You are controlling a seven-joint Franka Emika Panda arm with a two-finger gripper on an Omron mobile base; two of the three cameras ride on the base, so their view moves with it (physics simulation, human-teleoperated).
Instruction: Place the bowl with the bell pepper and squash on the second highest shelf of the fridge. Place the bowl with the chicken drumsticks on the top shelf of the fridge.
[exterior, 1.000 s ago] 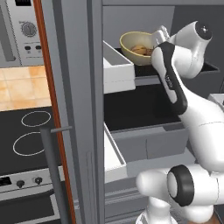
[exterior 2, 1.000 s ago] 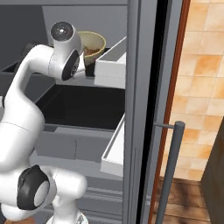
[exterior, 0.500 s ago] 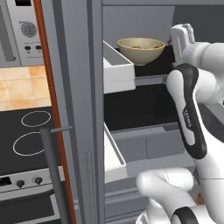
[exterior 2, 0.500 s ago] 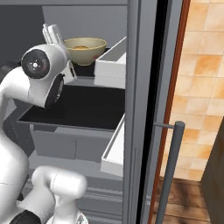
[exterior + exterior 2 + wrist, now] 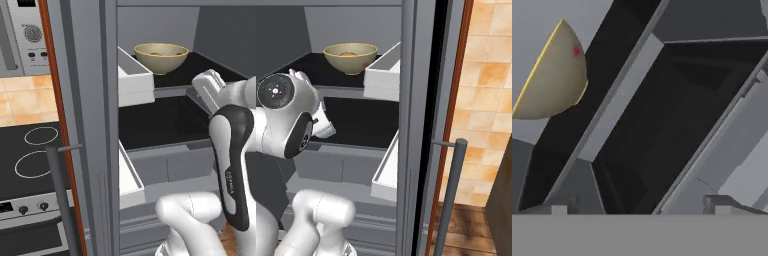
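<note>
Bowl (image 5: 161, 56) contents mostly hidden by its rim; jaws cut off.

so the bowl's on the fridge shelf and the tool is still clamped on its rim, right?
Not quite. The bowl does sit on the dark fridge shelf, but the tool is not on its rim. The hand view shows its tips apart with nothing between them, well away from the bowl. The left base view shows the arm lower, in front of the shelf below.

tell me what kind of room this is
A simulated kitchen, by the look of it: an open fridge with a bowl on a shelf, a stove beside it, and tiled wall.
</note>
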